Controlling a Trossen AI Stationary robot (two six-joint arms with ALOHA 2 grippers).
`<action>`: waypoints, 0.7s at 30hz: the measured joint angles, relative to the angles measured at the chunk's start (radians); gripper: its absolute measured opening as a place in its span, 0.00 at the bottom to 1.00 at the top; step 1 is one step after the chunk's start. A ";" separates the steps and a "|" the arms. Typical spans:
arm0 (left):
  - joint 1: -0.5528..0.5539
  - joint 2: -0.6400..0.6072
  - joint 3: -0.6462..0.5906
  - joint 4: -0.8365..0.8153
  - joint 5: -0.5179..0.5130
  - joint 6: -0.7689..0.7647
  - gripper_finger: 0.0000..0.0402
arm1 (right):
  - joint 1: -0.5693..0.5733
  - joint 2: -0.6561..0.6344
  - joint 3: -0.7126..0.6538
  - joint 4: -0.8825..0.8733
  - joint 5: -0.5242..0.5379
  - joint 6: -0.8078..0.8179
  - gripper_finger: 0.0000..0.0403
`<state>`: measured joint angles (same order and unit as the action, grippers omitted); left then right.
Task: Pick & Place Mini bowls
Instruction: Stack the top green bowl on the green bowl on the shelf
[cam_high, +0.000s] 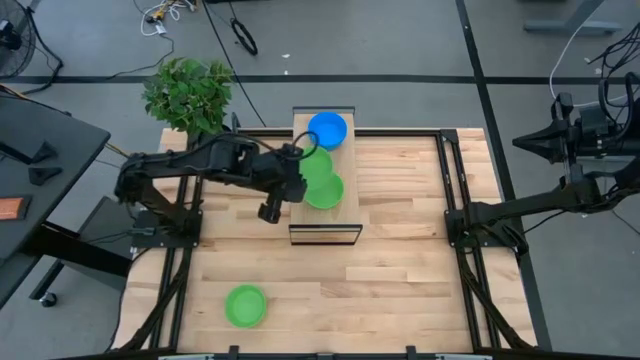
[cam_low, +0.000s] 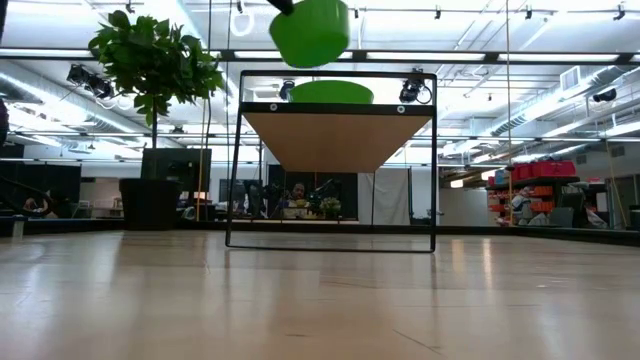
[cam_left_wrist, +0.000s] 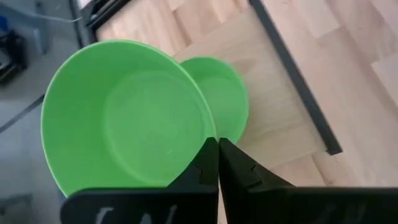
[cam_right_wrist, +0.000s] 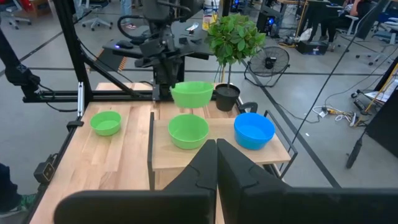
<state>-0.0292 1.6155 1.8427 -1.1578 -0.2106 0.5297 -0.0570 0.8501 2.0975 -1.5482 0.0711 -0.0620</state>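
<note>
Left end effector (cam_right_wrist: 163, 84): fingers pinched shut on the rim of a green bowl (cam_right_wrist: 191, 94), holding it in the air above the raised shelf (cam_right_wrist: 221, 152). From the left wrist camera the two dark fingers meet at the bowl's edge, with the bowl's hollow facing that camera.

Held green bowl: above the shelf, apart from it; in the low view it hangs tilted over the shelf's top bar.

Second green bowl (cam_right_wrist: 188, 131): sits upright on the shelf top, below and just beside the held one. From overhead the two greens overlap.

Blue bowl (cam_right_wrist: 254, 130): upright on the same shelf, toward the shelf's far end, near the plant; apart from the green bowl next to it.

Third green bowl (cam_high: 245, 305): alone on the tabletop (cam_high: 400, 290), well apart from the shelf, at the near edge on the left arm's side.

Shelf: pale wooden board on a thin black frame, standing mid-tabletop.

Right end effector (cam_right_wrist: 216, 149): fingers closed together, nothing between them; the right arm is parked off the tabletop's right side, well away from every bowl.

Plant (cam_high: 188, 93): leafy, in a dark pot at the far left corner of the tabletop, close to the shelf's far end.

Writing: none I can read on the bowls, the shelf or the arms.

Room behind: open workshop, with red bins on racks far off.
</note>
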 joint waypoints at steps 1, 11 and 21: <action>0.000 0.010 0.005 0.000 0.014 0.007 0.00 | 0.000 0.000 0.000 0.000 0.000 0.000 0.02; 0.002 0.090 0.006 0.000 0.032 0.136 0.00 | 0.000 0.000 0.000 0.000 0.000 0.000 0.02; 0.033 0.132 0.008 0.002 0.035 0.163 0.00 | 0.000 0.000 0.000 0.000 0.000 0.000 0.02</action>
<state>0.0042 1.7472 1.8503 -1.1555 -0.1752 0.6931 -0.0570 0.8500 2.0975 -1.5482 0.0711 -0.0620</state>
